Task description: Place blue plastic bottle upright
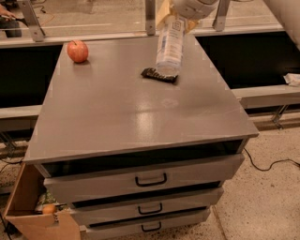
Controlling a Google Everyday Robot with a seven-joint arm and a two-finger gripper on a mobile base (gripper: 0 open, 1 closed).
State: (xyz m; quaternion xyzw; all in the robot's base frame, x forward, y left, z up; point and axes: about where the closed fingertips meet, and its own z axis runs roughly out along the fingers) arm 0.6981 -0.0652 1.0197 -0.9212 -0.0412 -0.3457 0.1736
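**A:** Firstly, where do we locate the hand?

**B:** We find the hand (pixel 183 13) at the top of the view, above the far edge of the counter (pixel 140 117) and toward its far right corner. It is clamped on the upper end of the blue plastic bottle (pixel 169 44).

**A:** And how does the bottle stand?

**B:** We see it nearly upright, leaning slightly so that its top sits further right than its base. A pale label shows on its upper half. The base overlaps a dark wrapped bar (pixel 160 75), which lies flat near the far edge, right of centre. Whether the base touches the bar or the counter, we cannot tell.

**A:** What else do we mark on the counter?

**B:** A red apple (pixel 78 50) sits near the far left corner, well apart from bottle and bar.

**A:** And below the near edge?

**B:** We note three drawers (pixel 151 179) with dark handles. An open cardboard box (pixel 33 211) stands by the near left corner, and a dark cable (pixel 269 164) runs across the speckled floor (pixel 262 201) on the right.
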